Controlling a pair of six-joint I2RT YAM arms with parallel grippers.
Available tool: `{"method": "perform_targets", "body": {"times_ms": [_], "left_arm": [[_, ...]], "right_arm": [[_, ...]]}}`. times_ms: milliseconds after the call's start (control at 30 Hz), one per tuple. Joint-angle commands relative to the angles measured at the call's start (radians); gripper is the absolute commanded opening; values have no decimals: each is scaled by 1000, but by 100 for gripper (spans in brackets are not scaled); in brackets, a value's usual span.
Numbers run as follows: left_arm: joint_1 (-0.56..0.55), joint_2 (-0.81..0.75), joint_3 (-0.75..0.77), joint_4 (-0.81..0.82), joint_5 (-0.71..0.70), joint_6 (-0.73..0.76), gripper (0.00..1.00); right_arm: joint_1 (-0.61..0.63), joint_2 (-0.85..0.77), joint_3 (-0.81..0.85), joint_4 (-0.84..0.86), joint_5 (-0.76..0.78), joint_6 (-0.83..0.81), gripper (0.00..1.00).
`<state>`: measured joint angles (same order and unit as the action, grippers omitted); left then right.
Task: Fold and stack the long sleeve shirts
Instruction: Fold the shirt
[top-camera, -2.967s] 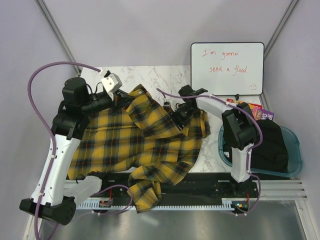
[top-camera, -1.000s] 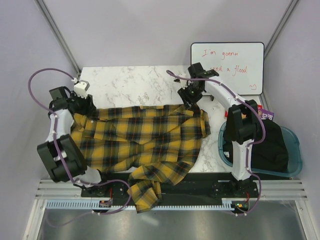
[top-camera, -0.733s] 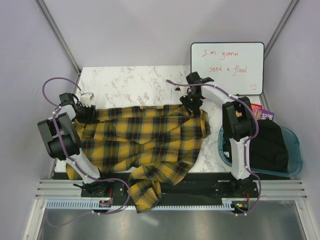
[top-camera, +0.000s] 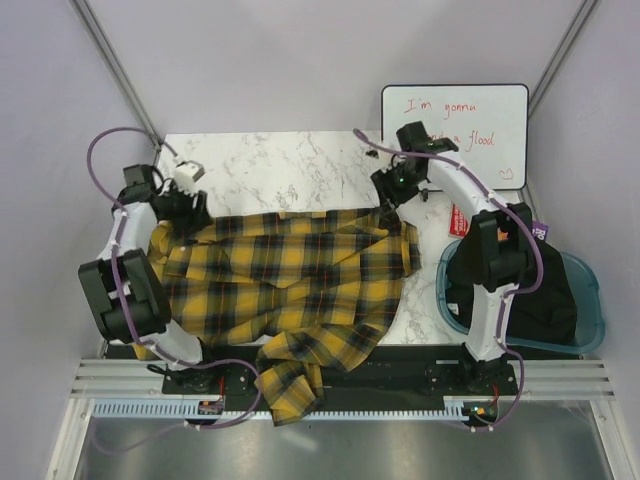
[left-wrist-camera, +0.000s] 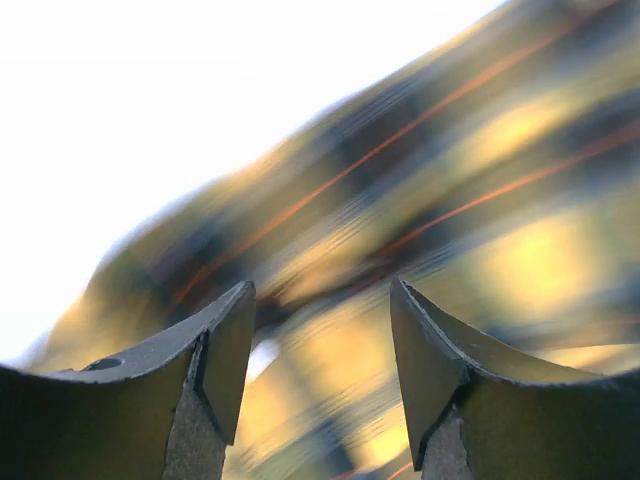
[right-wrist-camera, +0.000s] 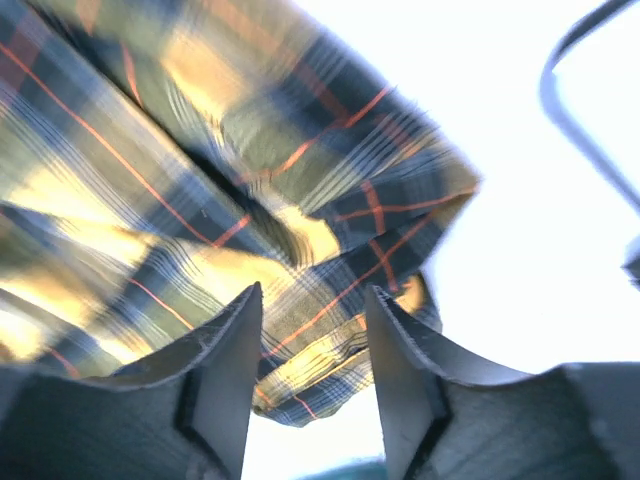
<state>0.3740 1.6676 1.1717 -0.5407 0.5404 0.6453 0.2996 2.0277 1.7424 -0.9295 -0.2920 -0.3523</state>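
1. As both arms reach out, the yellow-and-black plaid flannel shirt (top-camera: 290, 270) lies spread flat across the white marble table (top-camera: 270, 165), with one sleeve hanging off the near edge.
2. Left fingers (top-camera: 186, 210) sit at its far-left corner, parted, blurred plaid beyond the gap and nothing pinched.
3. Right fingers (top-camera: 400, 198) hover at its far-right corner, parted too, gripping nothing.

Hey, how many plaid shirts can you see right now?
1: a yellow-and-black plaid flannel shirt spread across the marble table, one sleeve hanging over the near edge. Dark fabric in the blue bin on the right may hide more.
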Motion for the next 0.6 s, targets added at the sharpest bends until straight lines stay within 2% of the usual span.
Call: {"method": "perform_targets", "body": {"times_ms": [0, 67, 100, 133, 167, 200, 267, 300, 467, 567], "left_arm": [[-238, -196, 11, 1, 369, 25, 64], [-361, -229, 8, 51, 366, -36, 61], [-498, -235, -7, 136, 362, -67, 61], [-559, -236, -12, 186, 333, -96, 60], [-617, -220, -14, 224, 308, -130, 59], [-732, -203, -6, 252, 284, -128, 59], [-828, -149, 15, 327, 218, -119, 58], [-898, -73, 58, 343, 204, -121, 58], [-1038, 151, 212, 372, 121, -92, 59], [-1070, 263, 281, 380, 75, -65, 59]], "right_arm": [[-103, -6, 62, -8, -130, 148, 46], [-129, 3, 34, 23, -148, 211, 41], [-149, 6, 19, 35, -147, 223, 40], [-158, 6, -9, 56, -144, 233, 38], [-165, 6, -21, 66, -128, 239, 37], [-172, 8, -29, 75, -121, 237, 36], [-178, 12, -50, 107, -96, 231, 36], [-183, 26, -47, 124, -99, 231, 37], [-185, 72, -37, 165, -127, 248, 39], [-185, 95, -27, 198, -128, 259, 39]]}}
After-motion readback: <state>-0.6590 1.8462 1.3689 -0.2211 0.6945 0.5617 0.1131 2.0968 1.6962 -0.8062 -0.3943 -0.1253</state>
